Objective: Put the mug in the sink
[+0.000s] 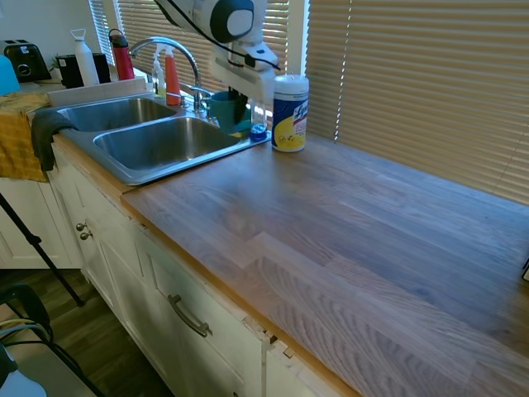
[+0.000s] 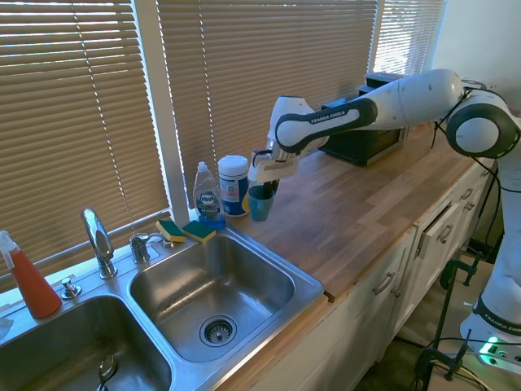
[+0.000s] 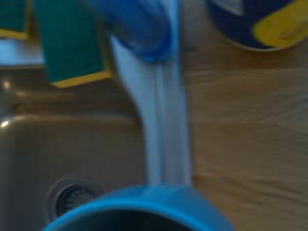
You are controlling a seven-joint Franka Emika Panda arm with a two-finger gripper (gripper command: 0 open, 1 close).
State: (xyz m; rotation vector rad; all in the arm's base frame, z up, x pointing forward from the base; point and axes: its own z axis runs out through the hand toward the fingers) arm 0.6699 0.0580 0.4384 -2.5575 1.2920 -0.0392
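Observation:
The teal-blue mug (image 1: pixel 226 112) (image 2: pixel 260 204) hangs upright in my gripper (image 1: pixel 240 98) (image 2: pixel 265 186), which is shut on the mug's rim. It is right at the corner where the wooden counter meets the sink (image 1: pixel 157 145) (image 2: pixel 244 281). In the wrist view the mug's rim (image 3: pixel 139 211) straddles the sink's steel edge, with the near basin (image 3: pixel 48 144) and its drain on one side and wood on the other. The mug's base touches nothing.
A white wipes canister (image 1: pixel 289 113) (image 2: pixel 234 183) and a dish soap bottle (image 2: pixel 208 195) stand just behind the mug. Two sponges (image 2: pixel 186 230) lie on the sink's back rim beside the faucet (image 2: pixel 98 240). An orange spray bottle (image 2: pixel 32 281) stands farther along. Window blinds back the counter.

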